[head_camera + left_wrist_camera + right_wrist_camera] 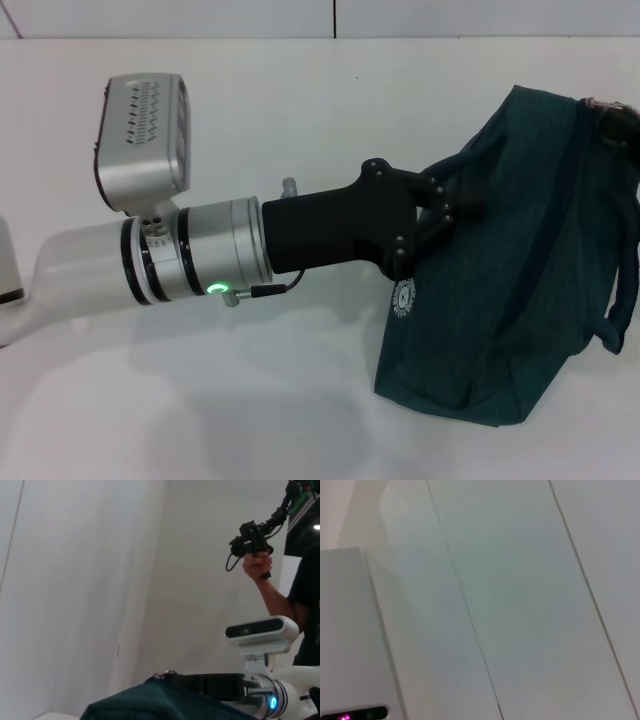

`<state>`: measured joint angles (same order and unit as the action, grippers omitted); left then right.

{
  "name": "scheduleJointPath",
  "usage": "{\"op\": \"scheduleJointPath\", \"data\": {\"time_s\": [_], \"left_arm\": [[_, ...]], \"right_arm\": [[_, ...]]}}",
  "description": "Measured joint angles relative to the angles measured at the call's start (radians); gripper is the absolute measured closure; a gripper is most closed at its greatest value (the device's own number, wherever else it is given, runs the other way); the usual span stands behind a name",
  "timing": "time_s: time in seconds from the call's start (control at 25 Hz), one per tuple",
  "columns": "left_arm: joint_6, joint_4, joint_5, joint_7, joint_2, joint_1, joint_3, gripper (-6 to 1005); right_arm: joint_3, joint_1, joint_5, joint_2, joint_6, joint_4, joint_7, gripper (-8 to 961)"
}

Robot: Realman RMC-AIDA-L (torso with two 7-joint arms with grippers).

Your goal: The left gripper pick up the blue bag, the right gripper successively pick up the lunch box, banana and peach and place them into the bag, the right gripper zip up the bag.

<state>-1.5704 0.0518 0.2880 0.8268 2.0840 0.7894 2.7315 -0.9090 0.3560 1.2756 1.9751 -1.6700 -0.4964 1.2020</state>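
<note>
The blue bag [510, 270] lies on the white table at the right, its round white logo [402, 297] facing me. My left gripper [462, 205] reaches in from the left and is shut on the bag's upper edge near a handle. At the bag's far right end, a black part of my right gripper [626, 125] sits by the metal zipper pull [603, 103]. In the left wrist view the right gripper [210, 685] rests on top of the bag [150, 702]. The lunch box, banana and peach are out of view.
A white object [8, 268] pokes in at the table's left edge. A person [280, 590] holding a black controller stands beyond the right arm. The right wrist view shows a white box [350, 645] and bare wall panels.
</note>
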Motion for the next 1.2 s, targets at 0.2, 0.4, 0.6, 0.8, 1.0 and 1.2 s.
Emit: {"op": "scheduleJointPath", "data": {"time_s": [0.2, 0.4, 0.6, 0.8, 1.0, 1.2], "left_arm": [[0.005, 0.008, 0.036, -0.002, 0.005, -0.009, -0.028, 985], [0.005, 0.073, 0.119, -0.02, 0.009, -0.094, -0.09, 948], [0.007, 0.086, 0.124, 0.037, 0.006, -0.097, -0.107, 811], [0.007, 0.048, 0.007, 0.179, -0.004, 0.01, -0.099, 630], [-0.001, 0.023, -0.015, 0.18, -0.007, 0.039, -0.1, 481], [-0.039, 0.03, -0.03, 0.179, -0.01, 0.039, -0.099, 360]], "right_arm": [[-0.006, 0.007, 0.001, 0.002, 0.006, 0.004, -0.005, 930], [-0.003, 0.009, 0.002, 0.004, 0.012, 0.004, -0.006, 930], [-0.001, 0.016, 0.002, 0.005, 0.02, 0.0, -0.006, 929], [0.0, 0.025, 0.0, 0.004, 0.038, 0.004, -0.007, 928], [-0.008, 0.041, 0.005, 0.015, 0.064, 0.004, -0.007, 928], [-0.004, 0.047, 0.013, 0.015, 0.074, 0.004, -0.007, 927]]}}
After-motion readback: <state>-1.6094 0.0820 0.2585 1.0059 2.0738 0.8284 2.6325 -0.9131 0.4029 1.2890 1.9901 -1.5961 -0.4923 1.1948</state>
